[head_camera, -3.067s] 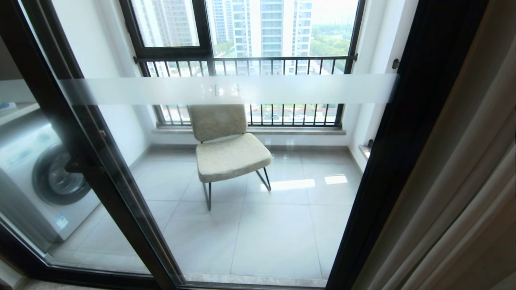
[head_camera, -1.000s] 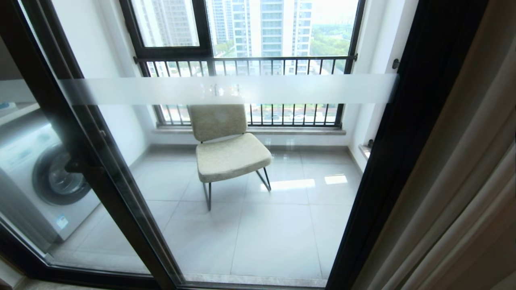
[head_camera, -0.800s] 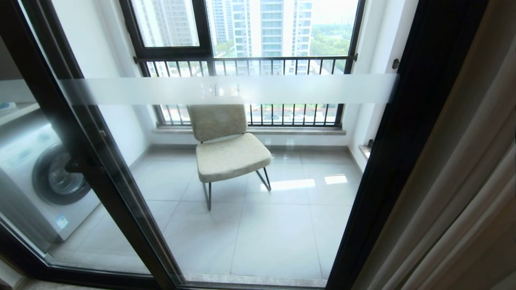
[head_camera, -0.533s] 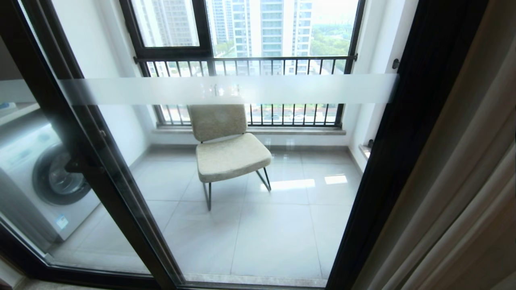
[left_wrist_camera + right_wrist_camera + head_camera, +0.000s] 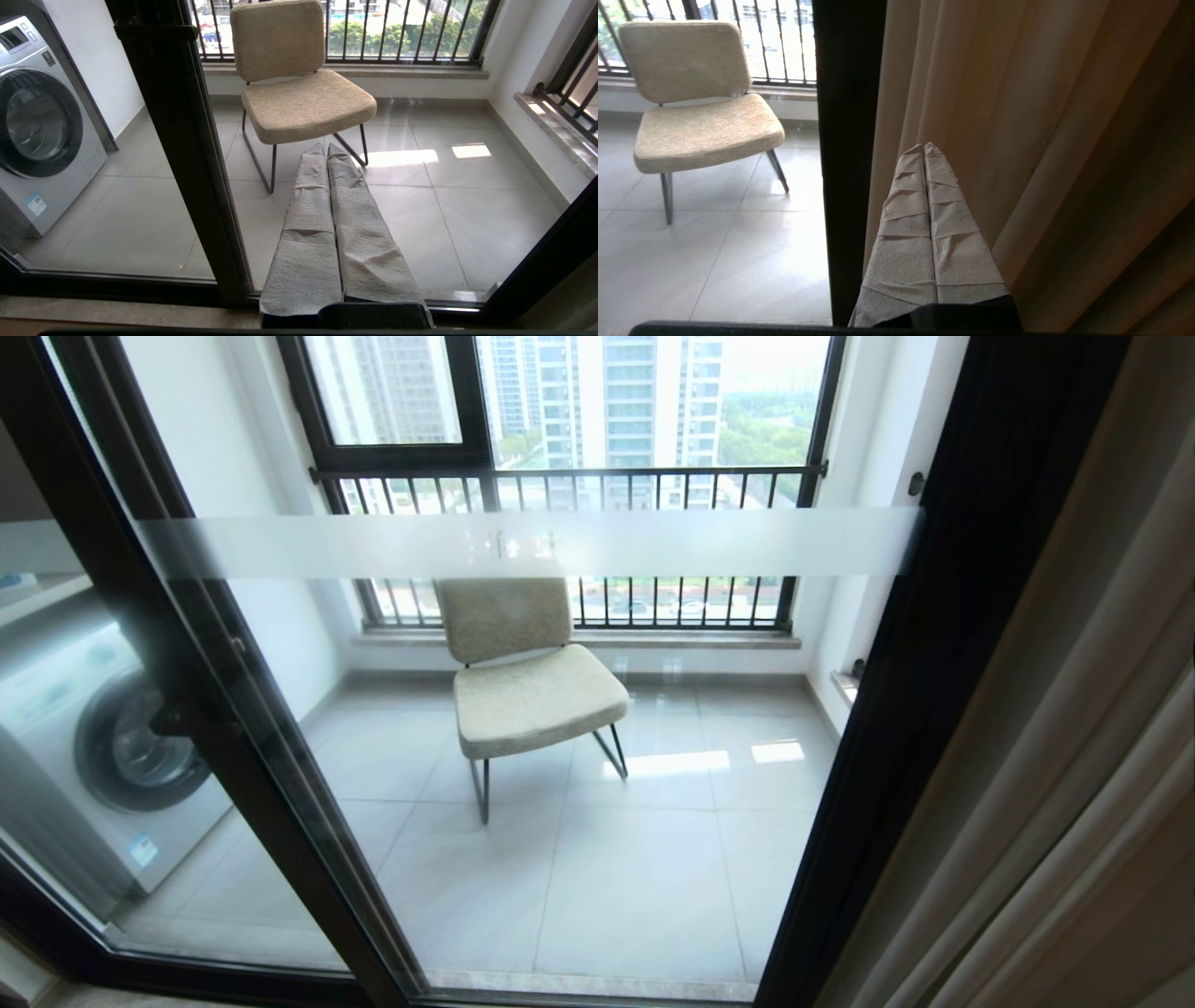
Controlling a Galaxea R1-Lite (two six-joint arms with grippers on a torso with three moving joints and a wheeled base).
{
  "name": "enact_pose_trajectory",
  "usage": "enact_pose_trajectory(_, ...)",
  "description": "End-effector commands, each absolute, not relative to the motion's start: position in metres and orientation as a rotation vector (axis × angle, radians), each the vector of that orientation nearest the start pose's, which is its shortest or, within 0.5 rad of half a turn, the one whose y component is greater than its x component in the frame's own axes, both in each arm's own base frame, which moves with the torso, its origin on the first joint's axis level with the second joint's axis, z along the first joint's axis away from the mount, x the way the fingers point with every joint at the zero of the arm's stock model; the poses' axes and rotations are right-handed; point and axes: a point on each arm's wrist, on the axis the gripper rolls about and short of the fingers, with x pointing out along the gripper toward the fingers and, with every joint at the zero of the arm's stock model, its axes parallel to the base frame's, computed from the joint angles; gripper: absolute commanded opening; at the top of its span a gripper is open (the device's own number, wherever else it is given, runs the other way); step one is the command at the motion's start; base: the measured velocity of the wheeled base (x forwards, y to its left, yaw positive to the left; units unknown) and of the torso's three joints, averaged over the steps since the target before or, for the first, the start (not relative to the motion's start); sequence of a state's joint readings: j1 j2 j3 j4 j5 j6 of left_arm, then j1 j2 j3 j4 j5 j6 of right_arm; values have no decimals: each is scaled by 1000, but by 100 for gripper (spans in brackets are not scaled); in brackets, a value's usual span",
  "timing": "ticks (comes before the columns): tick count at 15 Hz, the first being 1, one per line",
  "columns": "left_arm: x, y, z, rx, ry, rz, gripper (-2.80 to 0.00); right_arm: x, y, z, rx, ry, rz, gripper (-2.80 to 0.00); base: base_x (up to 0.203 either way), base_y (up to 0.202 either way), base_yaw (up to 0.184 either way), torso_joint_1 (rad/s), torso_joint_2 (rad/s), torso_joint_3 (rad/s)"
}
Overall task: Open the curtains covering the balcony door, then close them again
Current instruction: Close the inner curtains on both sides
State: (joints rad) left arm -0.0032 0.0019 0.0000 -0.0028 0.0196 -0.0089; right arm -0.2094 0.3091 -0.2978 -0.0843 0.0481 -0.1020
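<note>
Across the head views nothing had shifted: the curtains stayed bunched at the right, leaving the balcony door uncovered, so closing them seemed the step left. The right hand, pinched shut and empty, pointed at the folds; the left hand idled, also shut. The frosted band's lettering was unreadable.
</note>
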Motion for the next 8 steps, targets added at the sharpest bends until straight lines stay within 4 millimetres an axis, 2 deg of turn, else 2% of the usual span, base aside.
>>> enact_pose_trajectory(1,-23,1,76,-9,-2,17,-280,12,-3,197,-105,-13,-327,-280,0,0,0,0,0,0)
enact_pose_trajectory(3,-23,1,76,-9,-2,17,-280,19,-7,214,-107,-24,-360,-280,0,0,0,0,0,0)
enact_pose_trajectory(4,-23,1,76,-9,-2,17,-280,21,-8,219,-110,-30,-364,0,0,0,0,0,0,0)
enact_pose_trajectory(8,-23,1,76,-9,-2,17,-280,32,-14,235,-132,-119,-418,0,0,0,0,0,0,0)
